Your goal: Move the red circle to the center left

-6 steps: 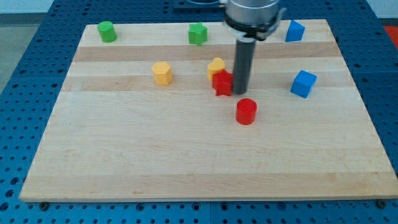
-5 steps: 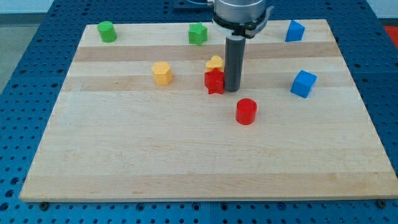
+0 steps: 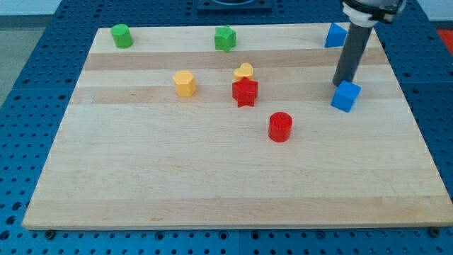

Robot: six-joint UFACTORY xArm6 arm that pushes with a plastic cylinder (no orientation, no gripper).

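Observation:
The red circle (image 3: 280, 127) is a short red cylinder right of the board's middle. My tip (image 3: 342, 84) is far to its right and above it, just at the top edge of a blue cube (image 3: 345, 96). A red star (image 3: 245, 92) lies up and left of the red circle, with a yellow heart (image 3: 244, 71) right above it.
A yellow hexagon (image 3: 184, 83) sits left of the star. A green cylinder (image 3: 122, 35) and a green star-like block (image 3: 225, 37) lie along the view's top. Another blue block (image 3: 335, 35) is at the top right, beside the rod. The wooden board (image 3: 141, 177) rests on a blue pegboard.
The rod pushed the red star a little to the left, then moved away to the view's right, to the blue cube. The red circle has not moved.

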